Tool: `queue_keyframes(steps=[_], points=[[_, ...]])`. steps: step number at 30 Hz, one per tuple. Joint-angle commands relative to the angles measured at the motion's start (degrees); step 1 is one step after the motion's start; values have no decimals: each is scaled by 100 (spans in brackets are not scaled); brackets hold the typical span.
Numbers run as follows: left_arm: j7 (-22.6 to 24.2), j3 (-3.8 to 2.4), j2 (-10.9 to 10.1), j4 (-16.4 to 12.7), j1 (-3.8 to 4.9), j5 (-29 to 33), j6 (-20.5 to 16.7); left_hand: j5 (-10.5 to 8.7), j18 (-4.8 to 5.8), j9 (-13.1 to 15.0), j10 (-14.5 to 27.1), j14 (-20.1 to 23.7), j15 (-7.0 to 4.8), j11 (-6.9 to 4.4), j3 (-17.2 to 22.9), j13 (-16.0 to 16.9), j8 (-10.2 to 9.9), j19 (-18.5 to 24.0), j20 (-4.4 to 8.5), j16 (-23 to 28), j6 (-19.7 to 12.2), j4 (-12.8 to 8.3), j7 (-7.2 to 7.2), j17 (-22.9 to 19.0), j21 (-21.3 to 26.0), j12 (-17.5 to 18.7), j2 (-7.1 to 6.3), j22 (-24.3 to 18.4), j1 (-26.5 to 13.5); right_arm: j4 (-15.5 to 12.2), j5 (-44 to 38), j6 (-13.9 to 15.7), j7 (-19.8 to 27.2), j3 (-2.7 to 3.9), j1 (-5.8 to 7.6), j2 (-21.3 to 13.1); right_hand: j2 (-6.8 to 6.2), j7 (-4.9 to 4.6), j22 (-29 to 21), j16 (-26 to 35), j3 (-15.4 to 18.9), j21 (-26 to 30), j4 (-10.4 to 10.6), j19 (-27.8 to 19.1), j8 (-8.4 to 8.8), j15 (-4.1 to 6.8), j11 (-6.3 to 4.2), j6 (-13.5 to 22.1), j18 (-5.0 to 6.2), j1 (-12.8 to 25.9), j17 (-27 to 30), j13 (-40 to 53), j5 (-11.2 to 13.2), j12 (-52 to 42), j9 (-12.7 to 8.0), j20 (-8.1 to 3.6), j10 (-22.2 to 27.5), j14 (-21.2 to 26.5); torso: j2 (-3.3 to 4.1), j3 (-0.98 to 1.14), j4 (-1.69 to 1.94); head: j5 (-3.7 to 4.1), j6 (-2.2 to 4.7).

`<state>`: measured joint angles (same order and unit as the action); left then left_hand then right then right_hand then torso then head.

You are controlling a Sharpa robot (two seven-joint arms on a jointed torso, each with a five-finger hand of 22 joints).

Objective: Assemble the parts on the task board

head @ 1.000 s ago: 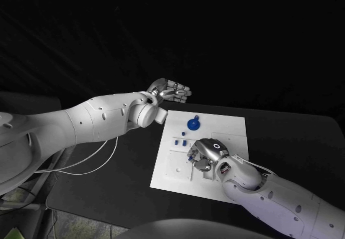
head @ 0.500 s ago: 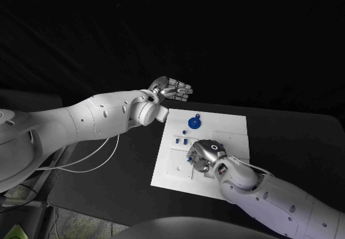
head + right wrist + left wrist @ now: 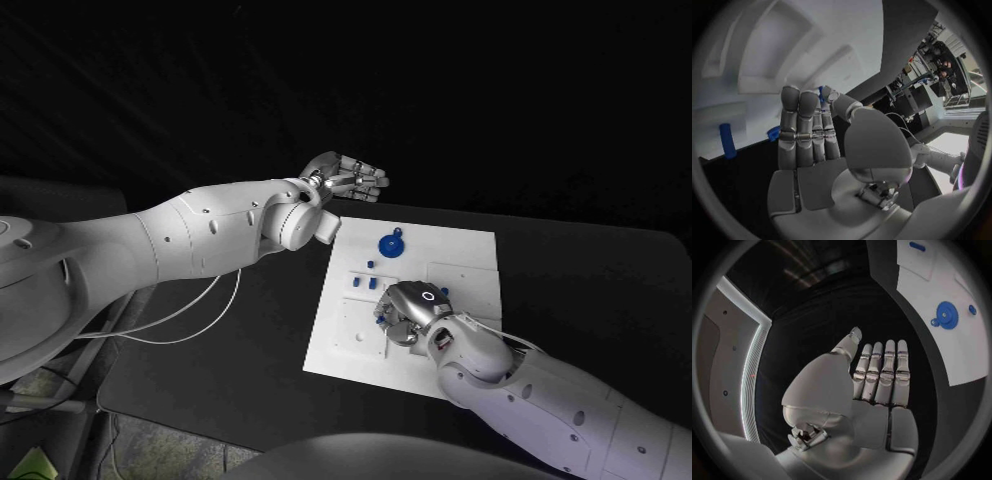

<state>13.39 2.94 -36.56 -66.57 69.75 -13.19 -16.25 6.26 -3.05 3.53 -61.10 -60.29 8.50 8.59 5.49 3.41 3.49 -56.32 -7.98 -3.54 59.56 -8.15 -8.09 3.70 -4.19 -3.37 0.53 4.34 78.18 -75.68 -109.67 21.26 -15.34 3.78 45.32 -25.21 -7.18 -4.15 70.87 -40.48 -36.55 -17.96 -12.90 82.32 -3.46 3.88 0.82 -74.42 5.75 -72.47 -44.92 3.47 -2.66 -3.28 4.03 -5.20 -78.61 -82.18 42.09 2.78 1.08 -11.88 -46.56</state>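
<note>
The white task board (image 3: pixel 462 250) lies mid-table. A round blue part (image 3: pixel 391 246) sits near its far edge, with small blue parts (image 3: pixel 371 287) nearer the middle. My right hand (image 3: pixel 411 310) hovers low over the board's centre. It pinches a small blue part (image 3: pixel 821 93) between thumb and fingers, just above the board (image 3: pixel 767 60). A blue peg (image 3: pixel 726 140) stands close by. My left hand (image 3: pixel 346 180) is raised past the board's far left corner, its fingers (image 3: pixel 882 370) straight and holding nothing. The round blue part (image 3: pixel 946 315) lies nearer than them, to the right.
Black table (image 3: pixel 591 270) surrounds the board on all sides. Raised white blocks and recesses (image 3: pixel 459 280) cover the board's right half. White cables (image 3: pixel 188 320) hang under my left arm at the table's left edge.
My right hand has crept slightly left over the board's centre, still pinching the small blue part. The left hand has barely moved.
</note>
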Motion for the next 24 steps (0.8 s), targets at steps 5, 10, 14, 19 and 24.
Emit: queue_keyframes(steps=[5,10,14,19,24], points=[[27,-5,7,-11,7,34,65,-25,-112,4,9,1,30,-2,-18,-3,8,-47,-12,4,4,41,-18,-1,-10,1,45,-7,7,69,-86,0,-89,-20,-29,40,54,4,23,20,-23,46,-14,50,-22,-3,12,-33,102,31,-6,10,-32,-15,6,9,-29,-41,-2,-4,-3,-6,0],[14,-5,11,-10,7,34,77,-30,-111,4,14,11,33,0,-26,-3,8,-44,-15,4,3,47,-19,-1,-9,1,41,-8,0,84,-98,-12,-112,-26,-37,58,54,4,23,20,-23,46,-14,50,-22,-3,12,-33,102,31,-6,10,-32,-15,6,9,-29,-41,-1,1,0,-11,-3],[6,-5,13,-6,8,34,80,-30,-111,4,14,11,33,0,-26,-3,8,-44,-15,4,3,47,-19,-1,-9,1,41,-8,0,93,-87,-59,-105,-36,-39,66,53,3,27,20,-26,51,-15,51,-22,-3,12,-33,102,33,-6,10,-32,-15,6,10,-28,-41,-3,-2,-4,-9,-2],[-3,-5,20,-5,8,34,88,-30,-111,4,14,11,33,0,-26,-3,8,-44,-15,4,3,47,-19,-1,-9,1,41,-8,0,113,-39,-88,-75,-72,-39,91,57,-5,48,35,-31,85,-16,43,-17,-10,22,-7,107,41,-1,8,-30,-13,0,15,-1,-21,0,-2,-6,-7,-5],[-11,-5,28,-3,8,34,99,-30,-111,4,14,11,33,0,-26,-3,8,-44,-15,4,3,47,-19,-1,-9,1,41,-8,0,136,34,-207,-56,-134,-38,114,40,-54,79,38,85,130,2,4,-16,-56,84,169,137,37,18,4,-58,-12,-14,63,203,6,-2,0,-3,-1,-4]])
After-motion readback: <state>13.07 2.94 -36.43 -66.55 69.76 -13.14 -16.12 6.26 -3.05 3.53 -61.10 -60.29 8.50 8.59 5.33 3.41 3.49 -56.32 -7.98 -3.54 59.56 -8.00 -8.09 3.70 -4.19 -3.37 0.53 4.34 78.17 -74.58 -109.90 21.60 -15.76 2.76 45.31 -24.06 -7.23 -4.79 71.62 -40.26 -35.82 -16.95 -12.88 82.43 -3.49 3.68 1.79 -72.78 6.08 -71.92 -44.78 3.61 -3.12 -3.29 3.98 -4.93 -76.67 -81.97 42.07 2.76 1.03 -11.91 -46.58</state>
